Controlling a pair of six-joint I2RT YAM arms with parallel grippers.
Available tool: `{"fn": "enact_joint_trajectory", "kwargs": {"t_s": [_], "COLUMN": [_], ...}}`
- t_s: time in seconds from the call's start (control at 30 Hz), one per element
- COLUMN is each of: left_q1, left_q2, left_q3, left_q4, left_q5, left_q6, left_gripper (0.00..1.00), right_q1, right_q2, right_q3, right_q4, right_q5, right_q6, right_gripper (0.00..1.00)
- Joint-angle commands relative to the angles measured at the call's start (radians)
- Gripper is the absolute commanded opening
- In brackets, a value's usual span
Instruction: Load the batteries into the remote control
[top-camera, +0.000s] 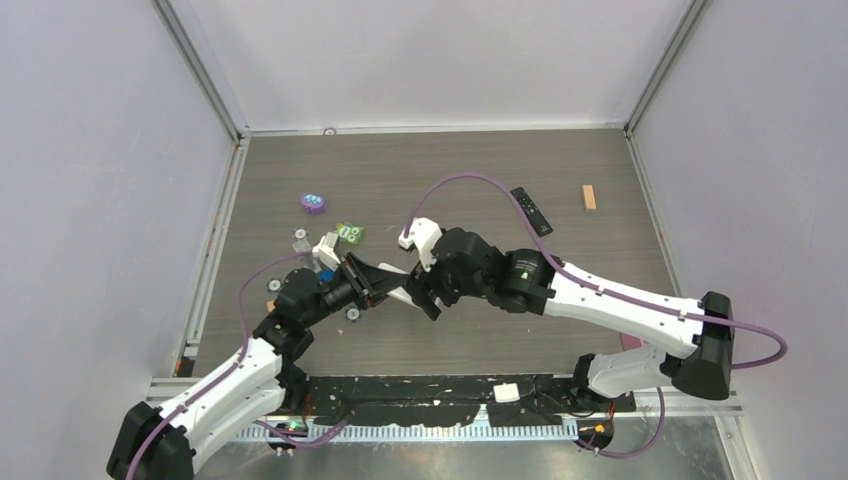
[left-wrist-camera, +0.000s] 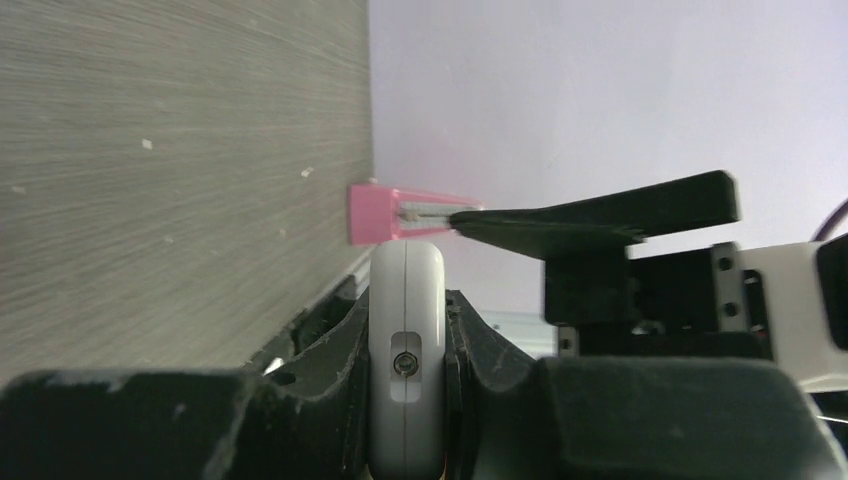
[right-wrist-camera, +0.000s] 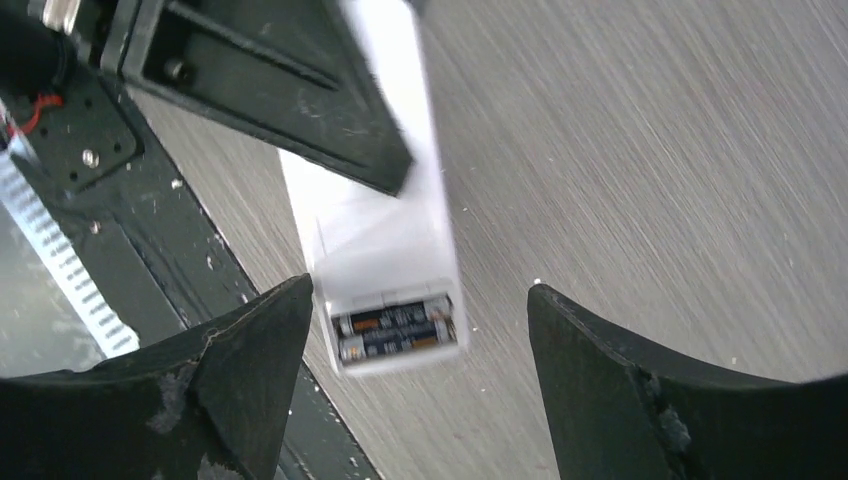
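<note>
My left gripper (top-camera: 378, 287) is shut on a white remote (top-camera: 400, 296) and holds it above the table. In the left wrist view the remote (left-wrist-camera: 405, 330) stands edge-on between the fingers (left-wrist-camera: 330, 350). In the right wrist view the remote's (right-wrist-camera: 375, 235) battery bay faces the camera, with two dark batteries (right-wrist-camera: 395, 328) lying side by side in it. My right gripper (right-wrist-camera: 420, 295) is open, its jaws spread wide on either side of the bay without touching it; it also shows in the top view (top-camera: 430, 303). I see no other batteries. A black remote (top-camera: 532, 210) lies at the back right.
A wooden block (top-camera: 589, 197) lies at the far right. A purple disc (top-camera: 314, 204), a green piece (top-camera: 350, 233) and small clear pieces (top-camera: 299, 240) lie behind the left gripper. A pink object (left-wrist-camera: 385, 213) lies at the table's near edge by the black base strip (top-camera: 420, 410).
</note>
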Motion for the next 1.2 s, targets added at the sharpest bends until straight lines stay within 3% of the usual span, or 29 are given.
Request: {"fn": "enact_joint_trajectory", "kwargs": {"t_s": [0.0, 0.2, 0.33, 0.47, 0.6, 0.8, 1.17], "left_q1": [0.009, 0.009, 0.011, 0.010, 0.010, 0.010, 0.010], "left_q2": [-0.048, -0.090, -0.117, -0.131, -0.129, -0.131, -0.139], "left_q3": [0.047, 0.055, 0.053, 0.055, 0.054, 0.042, 0.034], "left_q4": [-0.141, -0.254, -0.290, -0.313, -0.319, -0.317, -0.330], "left_q5": [-0.070, -0.120, -0.141, -0.152, -0.154, -0.159, -0.172], "left_q6": [0.130, 0.208, 0.230, 0.243, 0.250, 0.251, 0.252], "left_gripper": [0.00, 0.00, 0.00, 0.00, 0.00, 0.00, 0.00], "right_q1": [-0.018, -0.049, -0.051, -0.037, -0.019, 0.087, 0.273], "right_q2": [-0.110, -0.227, -0.261, -0.316, -0.386, -0.374, -0.278], "right_q3": [0.010, -0.167, -0.336, -0.487, -0.567, -0.588, -0.633], "right_q4": [0.003, -0.158, -0.244, -0.215, -0.185, -0.216, -0.233], "right_q5": [0.175, 0.320, 0.263, 0.140, 0.023, -0.077, -0.043], "right_q6": [0.221, 0.515, 0.706, 0.825, 0.791, 0.740, 0.848], "right_gripper": [0.84, 0.80, 0.83, 0.76, 0.64, 0.60, 0.55]}}
